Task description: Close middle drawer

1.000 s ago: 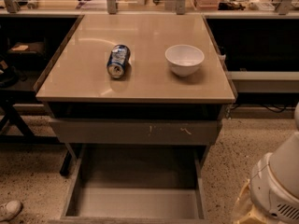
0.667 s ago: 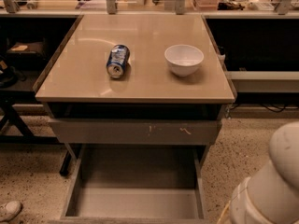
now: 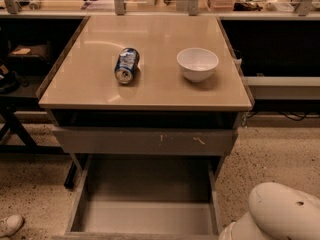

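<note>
Gripper: shut, but out of frame, so can't tell if it has hold of anything. Only robot part showing = white rounded arm shell (image 3: 282,213), bottom R corner, just R of the open drawer; contact w/ it can't be judged.

L to R:
- Bottom L corner: toe of a white shoe (image 3: 9,225) on the speckled terrazzo floor (image 3: 35,184).
- L edge: black angled frame legs (image 3: 14,129) under a dark shelf; detail lost in shadow.
- Centre: tan flat-topped cabinet table (image 3: 150,91). On top, L of centre: blue-and-silver drink can (image 3: 126,65) lying on its side, one end toward camera. R of it, clearly apart: white round bowl (image 3: 197,63), upright.
- Under tabletop: dark gap, then tall grey drawer front w/ pale scratch marks (image 3: 145,141).
- Below that: middle drawer (image 3: 145,216), a wide shallow grey box w/ thin side walls. It stands far out toward camera, floor in full sight. Its front edge sits at bottom border of view, partly cut off. L wall runs down toward the shoe side, R wall ends near the arm shell.
- R: more speckled floor; pale horizontal beam (image 3: 282,88) behind table's R side, dark cable (image 3: 295,116) on the floor below it.
- Back, along top edge: pale counter (image 3: 150,6) w/ metal uprights and small clutter, too small to ID.
</note>
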You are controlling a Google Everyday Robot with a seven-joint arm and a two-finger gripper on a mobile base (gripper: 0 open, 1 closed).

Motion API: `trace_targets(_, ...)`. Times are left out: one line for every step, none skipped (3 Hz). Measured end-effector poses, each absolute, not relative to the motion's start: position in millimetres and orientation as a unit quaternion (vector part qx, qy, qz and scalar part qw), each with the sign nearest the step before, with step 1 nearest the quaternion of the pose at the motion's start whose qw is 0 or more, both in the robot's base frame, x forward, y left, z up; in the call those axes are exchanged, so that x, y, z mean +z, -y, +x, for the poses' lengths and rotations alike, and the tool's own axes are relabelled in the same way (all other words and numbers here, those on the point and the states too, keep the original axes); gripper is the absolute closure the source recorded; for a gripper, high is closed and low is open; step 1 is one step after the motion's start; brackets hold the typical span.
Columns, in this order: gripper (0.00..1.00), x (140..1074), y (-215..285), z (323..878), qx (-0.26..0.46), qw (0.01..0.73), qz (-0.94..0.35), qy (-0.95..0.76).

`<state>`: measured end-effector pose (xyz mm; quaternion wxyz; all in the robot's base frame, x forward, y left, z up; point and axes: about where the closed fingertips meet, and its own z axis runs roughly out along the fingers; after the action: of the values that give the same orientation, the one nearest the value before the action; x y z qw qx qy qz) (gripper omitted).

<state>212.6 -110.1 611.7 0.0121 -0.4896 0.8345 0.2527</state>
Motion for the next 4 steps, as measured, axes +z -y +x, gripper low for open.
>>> trace_targets(1.00, 612.0, 110.1, 212.1, 0.253, 0.011, -0.490, -0.834)
trace_targets(1.00, 582.9, 101.5, 209.0, 0.271, 0.012, -0.476, -0.837)
trace_targets(1.00, 538.5, 87.5, 216.5, 0.285, 0.021, -0.463, -0.839)
trace_targets(1.00, 498.5, 73.4, 226.0, 0.283, 0.034, -0.454, -0.844)
